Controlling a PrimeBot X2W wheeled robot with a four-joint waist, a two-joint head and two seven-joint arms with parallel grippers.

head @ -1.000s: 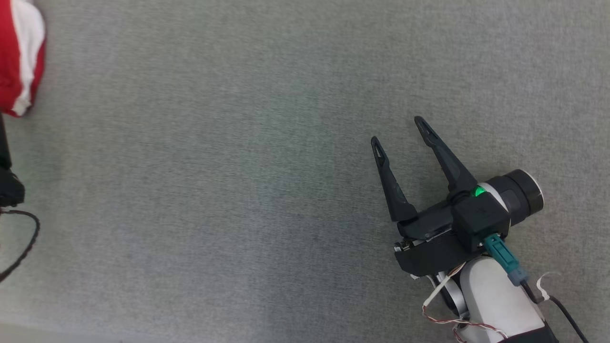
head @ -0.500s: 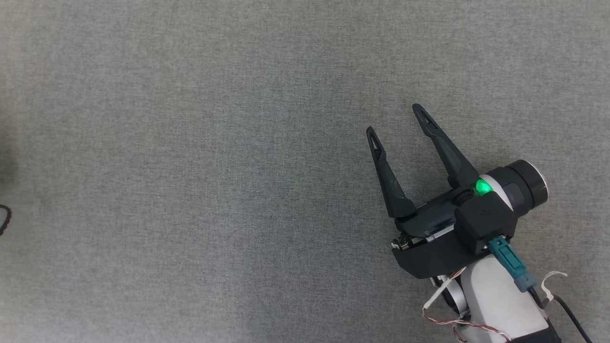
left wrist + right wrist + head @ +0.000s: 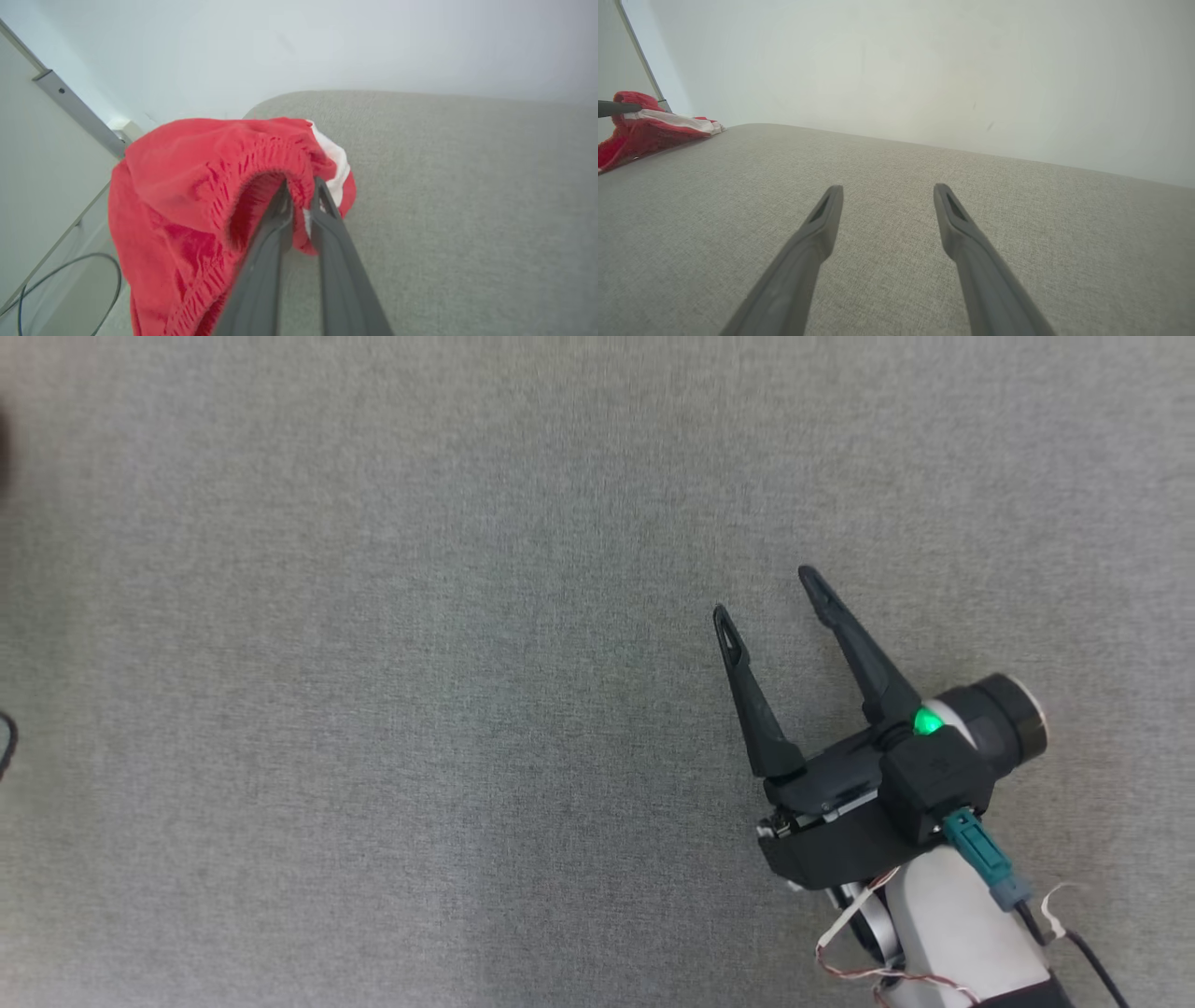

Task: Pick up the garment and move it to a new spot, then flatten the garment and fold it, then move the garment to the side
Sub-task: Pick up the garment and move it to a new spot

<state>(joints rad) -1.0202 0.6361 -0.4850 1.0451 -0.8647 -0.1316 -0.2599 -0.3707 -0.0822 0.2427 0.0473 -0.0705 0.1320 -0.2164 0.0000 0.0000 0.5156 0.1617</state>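
L gripper (image 3: 301, 186) just went from wide apart to clamped on waistband of red garment (image 3: 187, 186) at left edge of grey surface (image 3: 467, 210), so grasp looks done, lift/move next; R gripper (image 3: 766, 595) idle, fingers apart.

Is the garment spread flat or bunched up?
Bunched up. In the left wrist view the garment is a crumpled heap with its elastic waistband puckered, and the left gripper is pinched on that waistband.
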